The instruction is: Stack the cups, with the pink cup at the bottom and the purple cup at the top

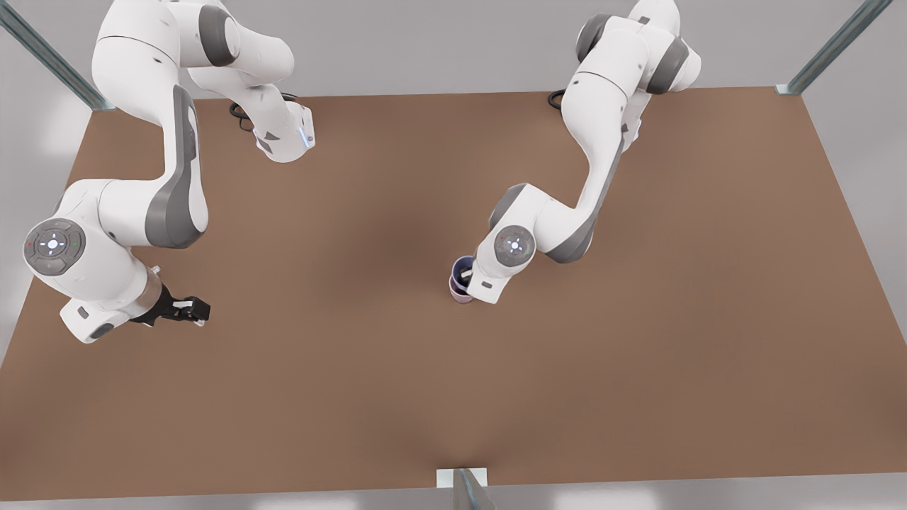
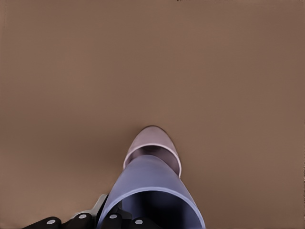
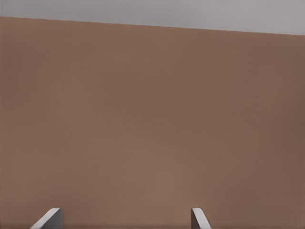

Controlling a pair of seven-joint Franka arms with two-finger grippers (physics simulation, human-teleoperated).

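Note:
The purple cup (image 1: 460, 268) is held over the pink cup (image 1: 459, 294) near the table's middle, and the pink cup's rim and part of its inside still show beneath it. In the left wrist view the purple cup (image 2: 152, 191) is above the pink cup (image 2: 155, 143). My left gripper (image 1: 465, 278), on the arm at the front view's right, is shut on the purple cup's wall, one finger inside and one finger (image 2: 99, 206) outside. My right gripper (image 1: 190, 310) waits open and empty at the front view's left, its fingertips (image 3: 51, 217) wide apart over bare table.
The brown table (image 1: 453, 397) stretches bare around the cups. Metal frame posts stand at the corners (image 1: 829, 49) and at the near edge (image 1: 464, 489). Both arm bases sit along the far edge.

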